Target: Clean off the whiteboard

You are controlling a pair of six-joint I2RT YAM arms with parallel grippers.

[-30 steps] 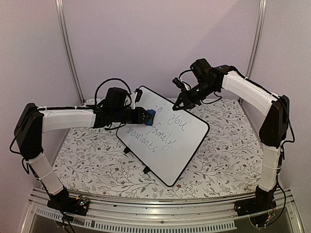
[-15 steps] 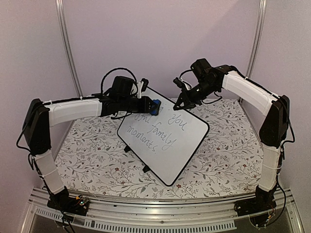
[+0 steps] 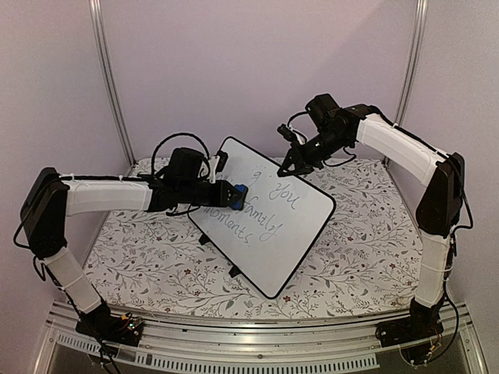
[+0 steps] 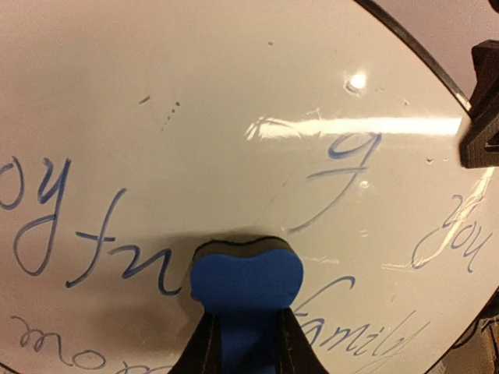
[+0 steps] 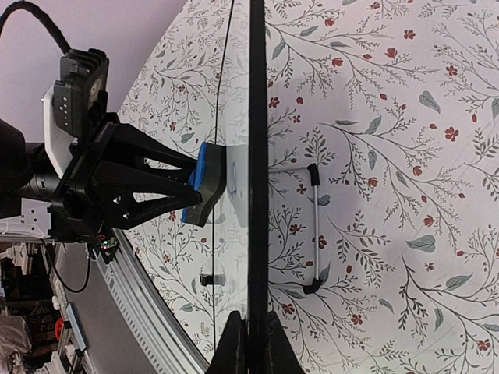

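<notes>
The whiteboard [image 3: 269, 226] stands tilted on the floral table [image 3: 148, 257], between the two arms, with handwriting across its face. The right gripper [image 3: 285, 167] is pinched tight on its top edge. The left gripper [image 3: 232, 195] clasps a blue eraser [image 3: 241, 191], pressed flat against the board amid the writing.

- left arm [image 3: 109, 195] & right arm [image 3: 398, 148]: wht sleeved links, blk joints, thin zip ties.
- cable loop [image 3: 175, 139]: blk, at 12 o'clock of left wrist.
- left gripper [image 5: 193, 187]: blk fingers w/ triangular cut-outs; wht block at its 10 o'clock.
- left base [image 3: 117, 326]: blk, coloured wiring.
</notes>
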